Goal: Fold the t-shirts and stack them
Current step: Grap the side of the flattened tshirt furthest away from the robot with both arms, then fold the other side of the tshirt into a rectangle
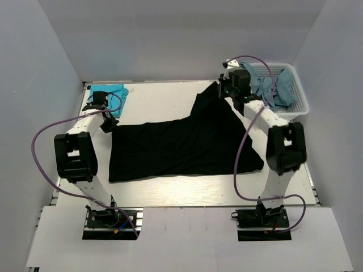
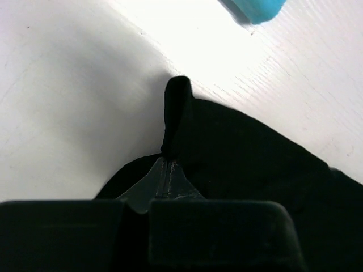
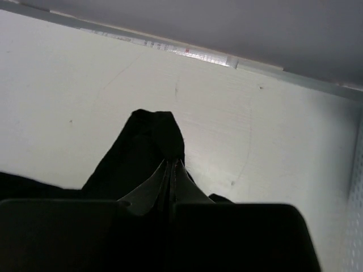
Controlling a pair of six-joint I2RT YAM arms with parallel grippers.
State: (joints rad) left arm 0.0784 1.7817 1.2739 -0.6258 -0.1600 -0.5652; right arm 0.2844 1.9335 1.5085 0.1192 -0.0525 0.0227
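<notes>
White tabletop [image 1: 164,102], pale grey walls [image 1: 170,34]; black t-shirt [image 1: 181,147] spread across.

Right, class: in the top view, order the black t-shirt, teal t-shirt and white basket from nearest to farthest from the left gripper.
1. Black t-shirt: corner pinched by the left gripper.
2. Teal t-shirt: just beyond it, far left.
3. White basket: far right corner.

The black t-shirt [image 1: 181,147] is soft, matt cloth. My fingertips [image 2: 144,190] look like dark, smooth plastic, and the table [image 1: 164,96] under me is white, smooth, faintly scratched.
</notes>
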